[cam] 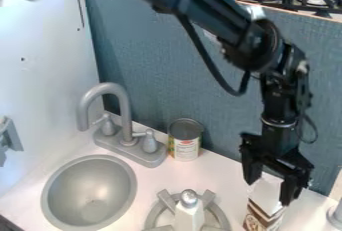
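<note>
Seems to be gripping one white carton [266,203] with brown stripes and a printed label, in the tool [270,192]. Left of the tool in view: one metal can [184,147], also labelled; one silver-topped bottle [190,217] at one burner [165,200]; one two-handled faucet [125,117]; one round sink basin [130,180], set into the counter [237,182].

The arm [210,15] (black, jointed) bends downward, its gripper [268,192] hanging, perhaps tilted.

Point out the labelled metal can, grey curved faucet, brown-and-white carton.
Labelled metal can [186,147]: camera view, front label.
Grey curved faucet [125,117]: camera view, upright pipe.
Brown-and-white carton [266,199]: camera view, white upper part.
</note>
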Tool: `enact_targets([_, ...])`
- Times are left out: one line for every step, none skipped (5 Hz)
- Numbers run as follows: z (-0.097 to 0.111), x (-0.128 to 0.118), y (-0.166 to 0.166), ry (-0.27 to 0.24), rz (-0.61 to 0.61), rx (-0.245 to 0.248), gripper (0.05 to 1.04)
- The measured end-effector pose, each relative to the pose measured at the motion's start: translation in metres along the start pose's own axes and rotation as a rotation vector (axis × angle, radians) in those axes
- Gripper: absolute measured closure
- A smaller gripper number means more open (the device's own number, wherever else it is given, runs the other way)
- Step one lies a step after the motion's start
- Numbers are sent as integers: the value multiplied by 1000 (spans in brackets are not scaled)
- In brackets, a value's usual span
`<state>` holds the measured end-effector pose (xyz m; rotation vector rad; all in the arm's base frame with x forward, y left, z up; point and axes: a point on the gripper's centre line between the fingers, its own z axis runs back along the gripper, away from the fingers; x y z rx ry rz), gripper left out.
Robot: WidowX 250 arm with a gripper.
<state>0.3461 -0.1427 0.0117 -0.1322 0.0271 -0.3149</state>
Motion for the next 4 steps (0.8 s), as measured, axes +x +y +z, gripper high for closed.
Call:
enact_targets([33,-7,4,-53,22,33,75])
enact_targets([59,-19,34,-55,95,162,75])
enact_targets([67,-38,77,-57,168,168,75])
enact_targets([61,-56,113,-38,217,170,75])
